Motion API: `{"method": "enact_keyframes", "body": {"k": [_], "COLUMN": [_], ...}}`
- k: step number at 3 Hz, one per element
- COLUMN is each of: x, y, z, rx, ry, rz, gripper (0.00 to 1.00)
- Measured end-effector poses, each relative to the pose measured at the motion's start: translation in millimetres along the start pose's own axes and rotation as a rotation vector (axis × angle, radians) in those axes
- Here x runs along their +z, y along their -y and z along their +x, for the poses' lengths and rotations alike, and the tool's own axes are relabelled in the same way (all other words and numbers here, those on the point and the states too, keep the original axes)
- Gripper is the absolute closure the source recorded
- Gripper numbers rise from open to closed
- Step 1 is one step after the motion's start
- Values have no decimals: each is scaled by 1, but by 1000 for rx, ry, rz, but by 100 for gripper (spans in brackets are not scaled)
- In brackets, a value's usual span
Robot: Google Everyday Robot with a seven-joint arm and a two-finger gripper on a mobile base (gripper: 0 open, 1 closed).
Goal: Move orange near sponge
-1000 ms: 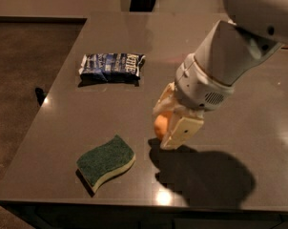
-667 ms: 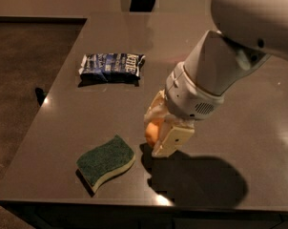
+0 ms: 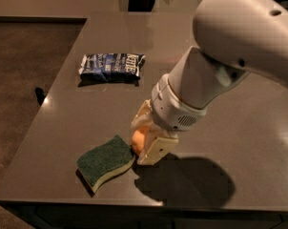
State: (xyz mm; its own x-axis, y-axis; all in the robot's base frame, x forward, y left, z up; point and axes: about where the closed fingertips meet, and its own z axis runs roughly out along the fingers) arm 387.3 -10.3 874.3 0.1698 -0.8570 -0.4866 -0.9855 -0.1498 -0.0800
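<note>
The orange (image 3: pixel 138 138) is a small round fruit, mostly hidden between the cream fingers of my gripper (image 3: pixel 145 140), which is starting to open. The gripper sits low over the grey table (image 3: pixel 230 128), at the right edge of the sponge (image 3: pixel 105 162). The sponge is wavy, with a dark green top and pale yellow base, lying flat near the table's front edge. The orange is touching or nearly touching the sponge's right end.
A blue crinkled chip bag (image 3: pixel 112 66) lies at the back left of the table. My large white arm (image 3: pixel 220 75) reaches in from the upper right. The table's left edge (image 3: pixel 53 89) drops to a dark brown floor.
My gripper has moved left and toward the front with the orange in it, closing the gap to the sponge. The sponge and chip bag have not moved.
</note>
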Motion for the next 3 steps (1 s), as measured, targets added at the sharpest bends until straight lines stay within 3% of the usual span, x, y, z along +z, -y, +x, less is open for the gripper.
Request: {"method": "enact_keyframes", "body": {"k": [2,3], "x": [20,18], "y": [12,10], "z": [11,8], "rx": [23,18], "ry": [-10,-12], "rz": [8,10], "gripper": [25,0]}}
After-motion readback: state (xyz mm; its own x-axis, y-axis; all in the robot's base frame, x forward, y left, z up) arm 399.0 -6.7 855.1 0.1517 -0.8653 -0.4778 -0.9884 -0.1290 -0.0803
